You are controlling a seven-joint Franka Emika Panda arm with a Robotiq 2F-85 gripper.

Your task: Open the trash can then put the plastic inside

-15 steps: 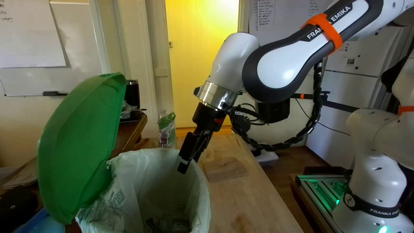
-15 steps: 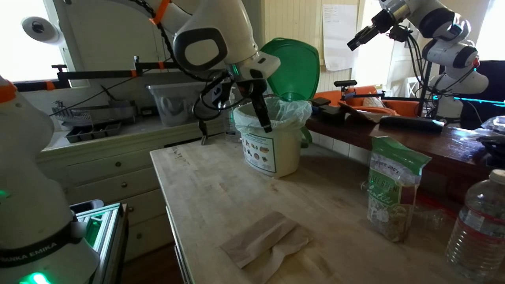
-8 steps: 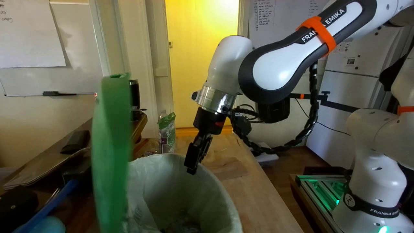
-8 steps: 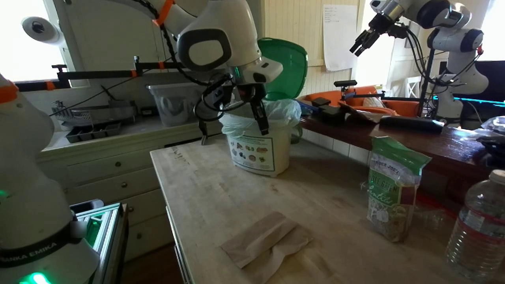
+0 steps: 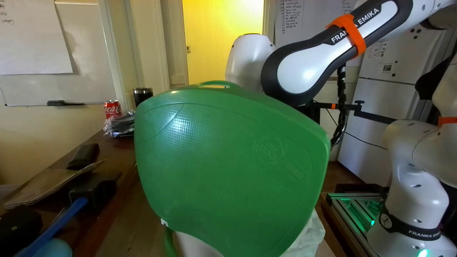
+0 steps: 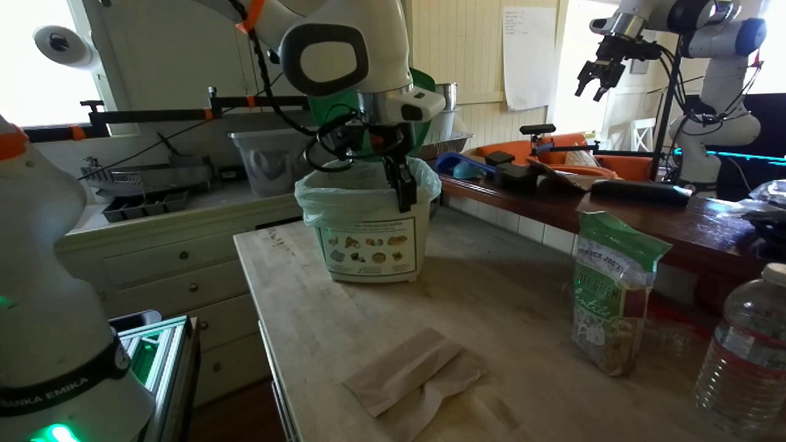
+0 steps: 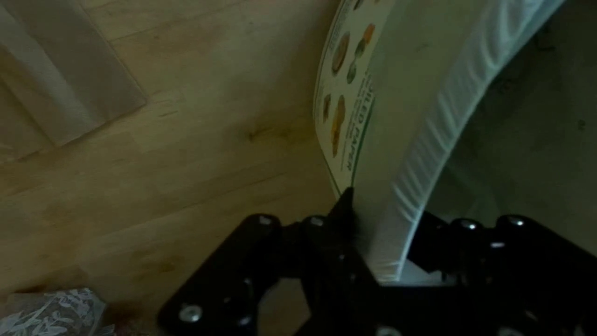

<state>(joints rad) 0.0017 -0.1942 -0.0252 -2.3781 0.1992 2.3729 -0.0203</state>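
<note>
The trash can (image 6: 368, 212), a pale bin with a white liner, stands on the wooden table. Its green lid (image 5: 232, 160) is raised, fills the middle of an exterior view and hides my gripper there. In the wrist view my gripper (image 7: 386, 224) straddles the lined rim (image 7: 438, 135), one finger outside and one inside, both seeming to press on it. Below the rim, against the labelled front, the black fingers (image 6: 402, 181) show in an exterior view. Clear wrapping (image 5: 119, 125) lies on the dark counter; whether it is the plastic I cannot tell. The can's contents are mostly hidden.
Brown paper (image 6: 417, 380) lies flat on the table. A green snack bag (image 6: 614, 294) and a water bottle (image 6: 743, 362) stand near it. Along the side runs a dark raised counter (image 6: 552, 212) with tools. Another robot arm (image 6: 706, 73) is in the background.
The trash can has turned and shifted, so the lid's outer face now blocks an exterior view. My gripper has closed at the rim. The background arm has moved too.
</note>
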